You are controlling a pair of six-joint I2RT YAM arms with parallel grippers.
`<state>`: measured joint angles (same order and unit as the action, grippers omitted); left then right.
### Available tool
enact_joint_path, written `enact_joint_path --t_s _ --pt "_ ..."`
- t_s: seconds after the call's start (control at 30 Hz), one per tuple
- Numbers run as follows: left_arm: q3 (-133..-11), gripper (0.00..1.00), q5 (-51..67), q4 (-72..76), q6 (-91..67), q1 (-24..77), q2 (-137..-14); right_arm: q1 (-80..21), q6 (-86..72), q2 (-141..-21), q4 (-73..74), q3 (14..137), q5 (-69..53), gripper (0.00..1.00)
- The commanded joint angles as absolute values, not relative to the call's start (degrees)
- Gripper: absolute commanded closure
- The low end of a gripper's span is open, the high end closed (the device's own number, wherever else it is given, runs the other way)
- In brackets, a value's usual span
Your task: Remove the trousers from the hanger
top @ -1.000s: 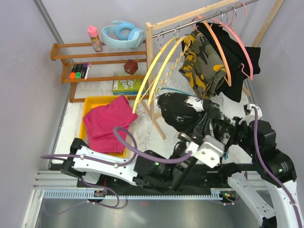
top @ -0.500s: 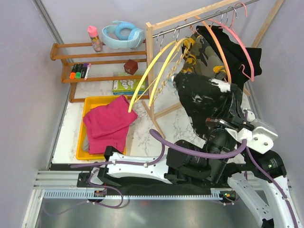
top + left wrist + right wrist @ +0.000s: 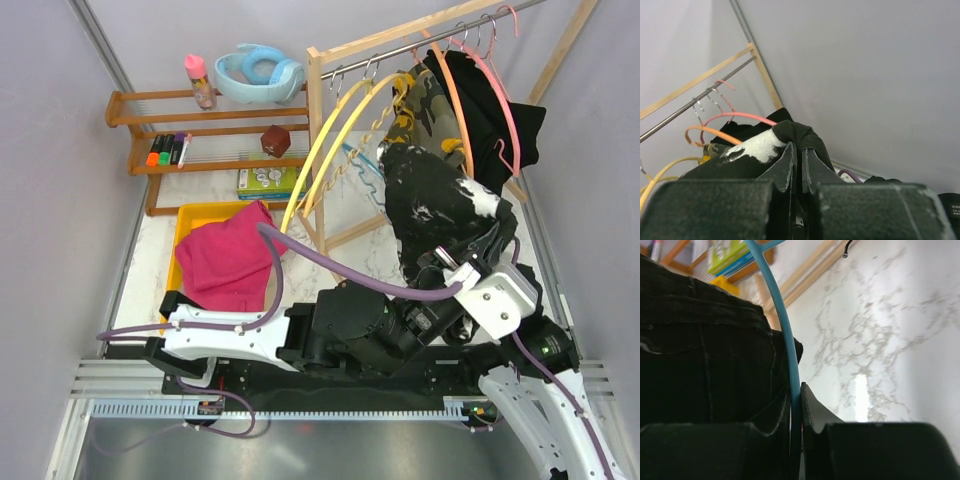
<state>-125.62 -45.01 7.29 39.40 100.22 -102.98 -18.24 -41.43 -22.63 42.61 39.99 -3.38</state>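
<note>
Presently in hand: black soft-cloth trousers with white speckles, bunched in the air just in front of the wooden clothes rack, over the right side of the white marble-patterned bench.
Carrier: thin light-blue plastic hanger; the black cloth lies against it, and whether it is fully off cannot be told.
Left tool: narrow, pinched on a raised fold of the speckled cloth at the top of the bundle.
Right tool: nearly closed, clamped on the light-blue hanger's thin bar, with black cloth touching its left finger.
Handling, judged: light, limp and bulky. It will sag and swing, and it offers no stiff edge. The cloth grips well and should not slip from a firm pinch.
Where to hold, judged: a thick gathered fold or the waistband, taken deep between the fingers. The hanger is best held on its bar, clear of cloth.
Risk, judged: dragging cloth may catch the hanger's end or tug the neighbours on the rail.
Already down: magenta soft-cloth trousers, heaped in the yellow plastic tray.
Awaiting: olive-and-yellow camouflage trousers and plain black trousers, hung on the rail.
</note>
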Motion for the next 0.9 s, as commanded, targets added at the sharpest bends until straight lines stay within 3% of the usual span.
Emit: enact_joint_path --t_s 0.0,0.1,0.2,0.4,0.53,0.7,0.87 --pt "-131.1 0.98 -30.9 20.1 35.5 101.5 -94.2 -18.2 -39.7 -19.7 42.3 38.7 -6.1 1.00" --pt "-123.1 0.98 -26.9 16.6 29.5 101.5 -89.0 -18.2 -36.3 -24.1 50.9 43.1 -0.5 1.00" --pt "-115.8 0.98 -27.6 13.6 26.3 101.5 -85.3 -18.1 -34.6 -24.6 52.0 47.4 -2.9 1.00" --pt "-101.4 0.98 -36.5 10.6 31.4 101.5 -84.1 -18.1 -28.9 -29.0 57.6 60.2 -12.5 1.00" --pt "-95.1 0.98 -47.6 12.8 36.6 101.5 -86.2 -18.0 -23.9 -30.9 64.6 67.5 -2.0 0.98" --pt "-88.7 0.98 -54.2 22.7 37.9 101.5 -85.4 -18.2 -22.3 -30.0 66.9 67.0 5.3 0.98" --pt "-89.0 0.98 -59.3 52.5 61.8 101.4 -88.2 -18.1 -20.1 -28.0 67.6 66.4 7.5 0.99"
